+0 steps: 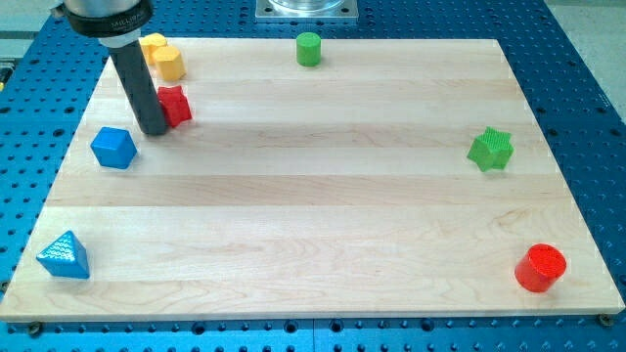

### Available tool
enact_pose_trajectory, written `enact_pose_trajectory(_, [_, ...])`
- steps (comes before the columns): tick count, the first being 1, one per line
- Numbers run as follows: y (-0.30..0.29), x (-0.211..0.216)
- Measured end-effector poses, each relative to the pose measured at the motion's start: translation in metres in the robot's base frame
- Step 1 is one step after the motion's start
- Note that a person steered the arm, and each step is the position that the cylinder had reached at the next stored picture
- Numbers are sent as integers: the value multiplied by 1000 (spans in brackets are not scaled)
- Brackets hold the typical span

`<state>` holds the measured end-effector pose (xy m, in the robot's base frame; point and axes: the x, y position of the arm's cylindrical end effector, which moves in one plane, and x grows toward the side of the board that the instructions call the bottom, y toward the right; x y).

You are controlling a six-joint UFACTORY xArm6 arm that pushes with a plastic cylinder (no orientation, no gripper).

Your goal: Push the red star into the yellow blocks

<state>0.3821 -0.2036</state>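
Red star (176, 105) is sitting just below the yellow blocks (162, 57), my tip (155, 131) pressing its lower-left side, lining up a push toward them; no pincer is showing.

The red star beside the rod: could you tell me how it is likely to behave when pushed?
The red star looks rigid and squat, so it should slide, not tip. My tip touches its left edge off-centre, so it may rotate. The yellow blocks lie close above.

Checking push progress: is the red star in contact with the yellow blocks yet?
Not yet. The red star sits apart below the yellow blocks; my tip is at its left.
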Motion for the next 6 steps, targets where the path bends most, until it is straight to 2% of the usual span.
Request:
enact_pose_trajectory(1, [51,16])
enact_pose_trajectory(2, [48,-12])
enact_pose_trajectory(3, [14,-37])
enact_pose_trajectory(4, [4,-6])
enact_pose_trajectory(6, [-22,-35])
